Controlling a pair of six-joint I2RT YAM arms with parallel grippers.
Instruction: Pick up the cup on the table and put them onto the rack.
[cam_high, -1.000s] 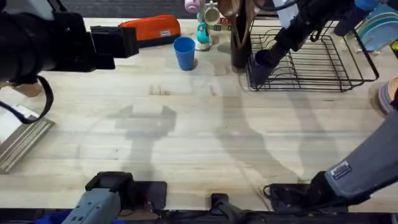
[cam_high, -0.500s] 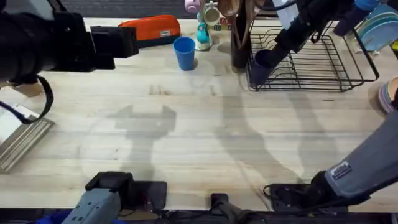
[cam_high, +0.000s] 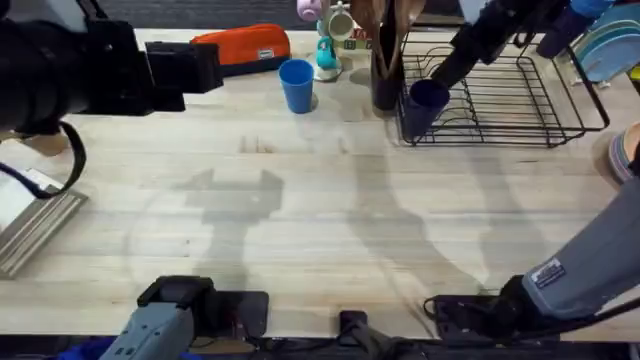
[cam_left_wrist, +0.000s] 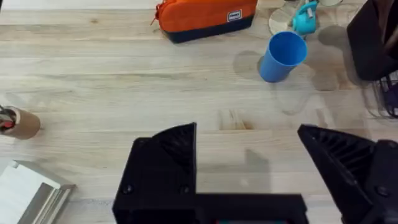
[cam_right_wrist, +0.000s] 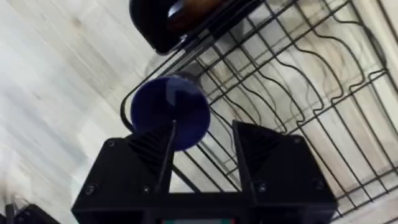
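Observation:
A dark navy cup (cam_high: 428, 100) stands upright in the near left corner of the black wire rack (cam_high: 520, 100). My right gripper (cam_high: 450, 66) hovers just behind and above it, open, holding nothing. From the right wrist, the navy cup (cam_right_wrist: 171, 112) shows mouth-up among the rack (cam_right_wrist: 298, 74) wires, just beyond my right gripper (cam_right_wrist: 205, 149). A lighter blue cup (cam_high: 296, 85) stands on the table left of the rack, also in the left wrist view (cam_left_wrist: 283, 56). My left gripper (cam_left_wrist: 249, 162) is open and high over the table's left side (cam_high: 200, 68).
A dark utensil holder (cam_high: 385, 70) stands against the rack's left end. Behind the blue cup lie an orange pouch (cam_high: 245, 45), a teal figurine (cam_high: 326, 60) and small mugs (cam_high: 330, 20). Plates (cam_high: 605, 50) sit at the far right. A metal block (cam_high: 35, 225) lies at the left edge.
My right gripper has drawn back and up from the navy cup, which stays standing in the rack. The left arm has not moved.

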